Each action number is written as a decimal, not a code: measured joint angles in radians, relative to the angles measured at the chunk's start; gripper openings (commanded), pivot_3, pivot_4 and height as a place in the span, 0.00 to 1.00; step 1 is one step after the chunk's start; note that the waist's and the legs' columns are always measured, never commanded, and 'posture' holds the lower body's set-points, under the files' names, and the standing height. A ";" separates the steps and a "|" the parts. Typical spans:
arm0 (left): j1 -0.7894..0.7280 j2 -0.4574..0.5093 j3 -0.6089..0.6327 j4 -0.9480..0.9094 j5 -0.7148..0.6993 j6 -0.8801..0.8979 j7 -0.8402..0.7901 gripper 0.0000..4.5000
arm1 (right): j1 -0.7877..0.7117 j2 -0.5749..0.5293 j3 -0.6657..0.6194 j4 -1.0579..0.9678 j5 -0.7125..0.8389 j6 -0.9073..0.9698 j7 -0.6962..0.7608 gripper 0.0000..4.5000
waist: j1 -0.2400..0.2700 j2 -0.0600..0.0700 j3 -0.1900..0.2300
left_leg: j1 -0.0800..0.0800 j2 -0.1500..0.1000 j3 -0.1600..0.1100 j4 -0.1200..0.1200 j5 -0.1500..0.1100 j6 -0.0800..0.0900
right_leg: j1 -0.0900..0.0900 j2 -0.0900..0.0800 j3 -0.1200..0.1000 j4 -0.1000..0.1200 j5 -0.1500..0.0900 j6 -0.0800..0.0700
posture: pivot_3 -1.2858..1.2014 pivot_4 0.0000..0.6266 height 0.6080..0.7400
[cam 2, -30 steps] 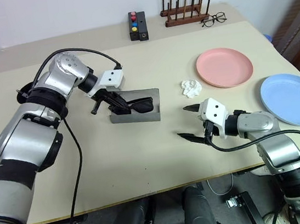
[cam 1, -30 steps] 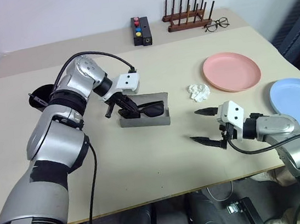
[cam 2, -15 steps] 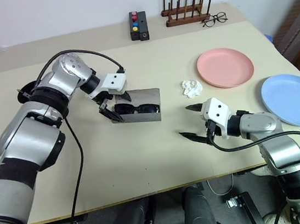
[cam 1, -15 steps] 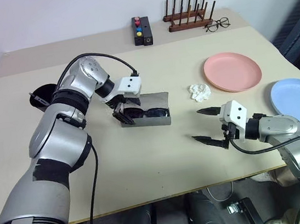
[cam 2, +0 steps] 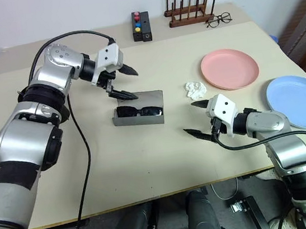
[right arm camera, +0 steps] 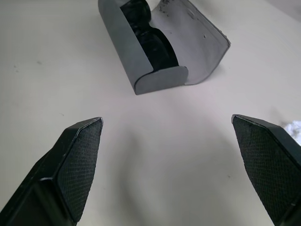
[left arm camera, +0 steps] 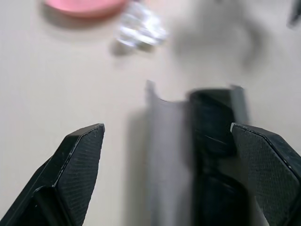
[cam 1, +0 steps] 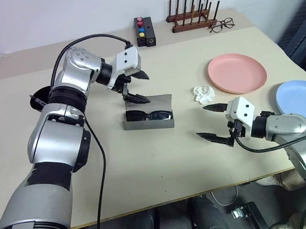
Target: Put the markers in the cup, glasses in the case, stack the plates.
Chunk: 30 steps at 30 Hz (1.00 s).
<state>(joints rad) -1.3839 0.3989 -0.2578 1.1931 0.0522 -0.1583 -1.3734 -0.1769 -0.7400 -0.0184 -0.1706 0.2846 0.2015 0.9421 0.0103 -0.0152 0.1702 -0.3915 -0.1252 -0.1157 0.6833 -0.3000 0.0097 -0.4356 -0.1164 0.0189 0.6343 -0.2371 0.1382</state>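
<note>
**Lying in the open case, sunglasses sit free of both grippers**

Spreading widest is the beige rectangular table (cam 1: 165, 163), with the light blue round plastic plate (cam 1: 304, 103) at its right edge and the salmon pink round plastic plate (cam 1: 237, 73) just beside it, apart, not stacked. Mid-table, the grey hinged hard glasses case (cam 1: 148, 118) lies open, holding the black thick-framed sunglasses (cam 1: 147, 115). Above it hangs the left gripper (cam 1: 139, 88), fingers spread, empty. The right gripper (cam 1: 213, 122) hovers nearby, likewise apart, empty. No readable writing shows.
</note>
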 measured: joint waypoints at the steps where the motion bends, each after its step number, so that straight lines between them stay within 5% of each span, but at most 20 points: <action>1: 0.013 -0.003 0.023 -0.011 -0.002 0.005 0.056 0.98 | -0.001 -0.002 -0.005 0.016 0.000 -0.006 0.001 1.00 | 0.000 0.000 0.000 | 0.000 0.000 0.000 0.000 0.000 0.000 | 0.000 0.000 0.000 0.000 0.000 0.000 | 0.52 0.24 1.00; 8: 0.141 -0.064 0.110 -0.021 -0.008 0.027 0.392 0.98 | 0.003 -0.021 -0.118 0.056 0.048 -0.026 0.020 1.00 | 0.001 0.000 0.000 | 0.000 0.000 0.000 0.000 0.000 0.000 | 0.000 0.000 0.000 0.000 0.000 0.000 | 0.52 0.24 1.00; 19: 0.185 -0.135 0.123 0.012 0.023 0.088 0.628 0.98 | 0.131 -0.105 -0.310 0.011 0.184 -0.001 0.137 1.00 | 0.000 0.000 0.000 | 0.000 0.000 0.000 0.000 0.000 0.000 | 0.000 -0.001 0.000 0.000 0.001 0.001 | 0.52 0.24 1.00; 22: 0.181 -0.141 0.126 0.027 0.026 0.095 0.668 0.78 | 0.155 -0.105 -0.321 -0.014 0.192 0.009 0.130 1.00 | 0.001 0.000 0.000 | 0.000 0.000 0.001 0.000 0.000 0.000 | 0.000 -0.001 0.001 0.000 0.001 0.001 | 0.52 0.24 1.00; 28: 0.178 -0.140 0.126 0.044 0.033 0.113 0.652 0.10 | 0.165 -0.105 -0.323 -0.063 0.201 0.024 0.099 1.00 | 0.003 0.000 0.000 | 0.000 0.000 0.001 0.000 0.000 0.000 | 0.000 -0.001 0.001 0.000 0.001 0.001 | 0.52 0.24 1.00; 30: 0.171 -0.131 0.124 0.044 0.039 0.119 0.620 0.02 | 0.166 -0.105 -0.323 -0.070 0.202 0.032 0.093 1.00 | 0.003 0.000 0.000 | 0.000 -0.001 0.001 0.000 0.000 0.000 | 0.000 -0.001 0.001 0.000 0.001 0.001 | 0.52 0.24 1.00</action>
<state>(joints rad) -1.2133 0.2679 -0.1339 1.2374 0.0910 -0.0398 -0.7530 -0.0109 -0.8445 -0.3412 -0.2410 0.4870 0.2333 1.0353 0.0132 -0.0152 0.1700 -0.3912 -0.1257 -0.1148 0.6836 -0.3001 0.0097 -0.4352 -0.1175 0.0196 0.6343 -0.2364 0.1393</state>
